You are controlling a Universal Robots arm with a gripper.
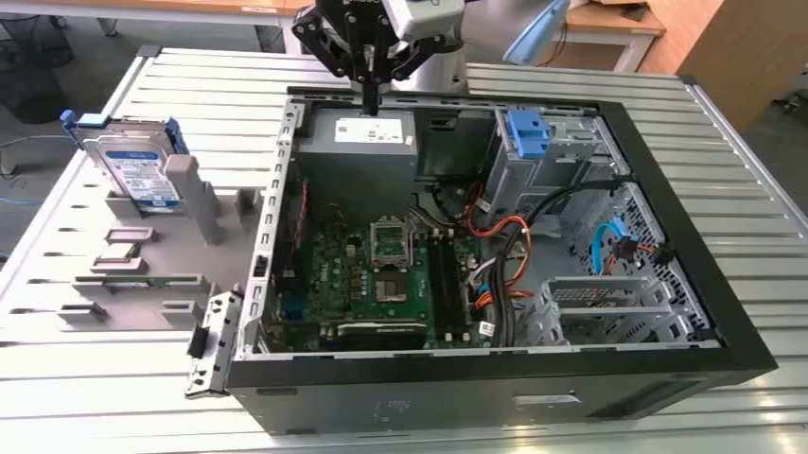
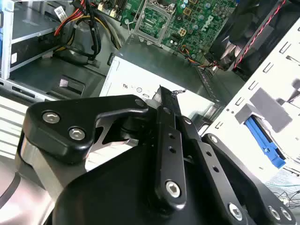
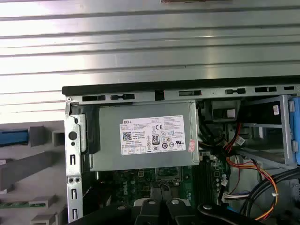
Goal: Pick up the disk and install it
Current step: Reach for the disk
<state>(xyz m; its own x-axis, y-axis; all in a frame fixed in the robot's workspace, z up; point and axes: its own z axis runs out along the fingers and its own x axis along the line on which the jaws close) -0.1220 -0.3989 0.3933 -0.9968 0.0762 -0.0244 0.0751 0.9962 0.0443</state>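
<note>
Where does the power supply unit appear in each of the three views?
Exterior view: the power supply unit sits at the computer case's far end, under the gripper.
Second wrist view: power supply unit just beyond the gripper.
First wrist view: power supply unit, label facing the camera.
Shared landmark: the green motherboard adjoining it.

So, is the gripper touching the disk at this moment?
Apart. The exterior view shows the gap plainly: the gripper hangs over the power supply inside the case; the disk stands in the grey rack at the exterior view's left.
</note>
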